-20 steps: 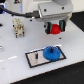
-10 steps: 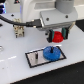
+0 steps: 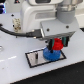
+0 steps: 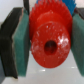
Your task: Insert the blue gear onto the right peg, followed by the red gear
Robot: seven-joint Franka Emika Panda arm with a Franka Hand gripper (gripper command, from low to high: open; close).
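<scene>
The red gear [image 3: 58, 45] is held between my gripper's [image 3: 58, 46] fingers, just above the blue gear [image 3: 50, 53]. The blue gear lies flat on the grey plate with black rim [image 3: 35, 58], toward the exterior view's right end of it. The right peg's dark tip sticks up through the blue gear, just left of the red gear. A shorter thin pin [image 3: 37, 58] stands on the plate to the exterior view's left. In the wrist view the red gear [image 4: 49, 35] fills the picture, its centre hole facing the camera, clamped between the two teal pads [image 4: 20, 42]. The blue gear shows behind the red one at the top right.
The plate lies on a white table [image 3: 15, 72]. The arm's white body [image 3: 50, 12] and a black cable [image 3: 20, 34] hang over the back of the scene. Blurred objects stand at the far back on the exterior view's left.
The gripper with the red gear has moved down and toward the exterior camera, from above the table behind the plate to just over the blue gear.
</scene>
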